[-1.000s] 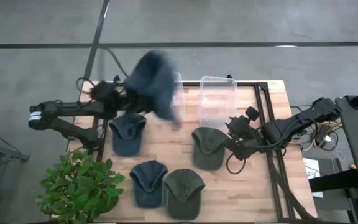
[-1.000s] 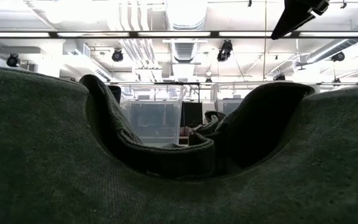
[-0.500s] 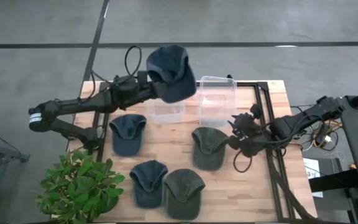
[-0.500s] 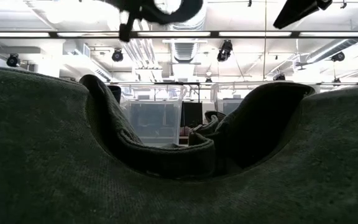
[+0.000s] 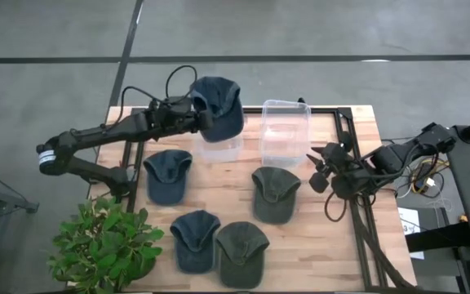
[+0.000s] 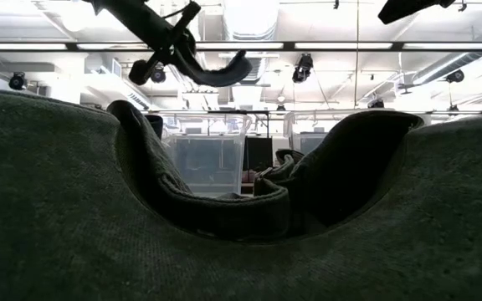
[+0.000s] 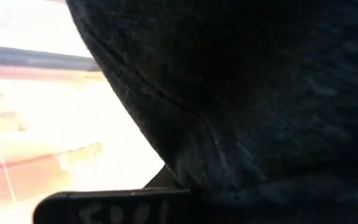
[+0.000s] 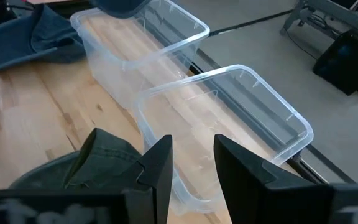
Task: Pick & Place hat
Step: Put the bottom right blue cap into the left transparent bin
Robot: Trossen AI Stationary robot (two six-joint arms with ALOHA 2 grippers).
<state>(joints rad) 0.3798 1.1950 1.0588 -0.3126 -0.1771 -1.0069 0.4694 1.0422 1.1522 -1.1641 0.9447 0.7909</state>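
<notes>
My left gripper (image 5: 192,114) is shut on a dark blue cap (image 5: 219,106), which it carries in the air over the left clear bin (image 5: 221,149). The low view shows this gripper (image 6: 156,65) high up with the cap's curved edge (image 6: 220,77) beside it. The cap (image 7: 260,87) fills the left wrist view. My right gripper (image 5: 320,169) is open over the table's right part, beside the green cap (image 5: 273,193). In its wrist view the open fingers (image 8: 191,168) point toward the right clear bin (image 8: 229,118). My left gripper holds the blue cap by the side nearest the arm (image 5: 201,113), coming level from the table's left. The cap itself hides the fingers' place of contact. It is lifted clear and hangs above the left bin, touching nothing else.
Several caps lie flat on the table: blue (image 5: 168,175), blue (image 5: 195,239), green (image 5: 241,251), green. A potted plant (image 5: 104,241) stands at the near left corner. A green cap (image 6: 241,251) right before the low camera blocks most of that view.
My left gripper has swung the blue cap toward the far side over the left bin, then brought it down somewhat; in the low view it has dropped further into the picture. My right gripper has drawn back toward the table's right edge, away from the green cap.
</notes>
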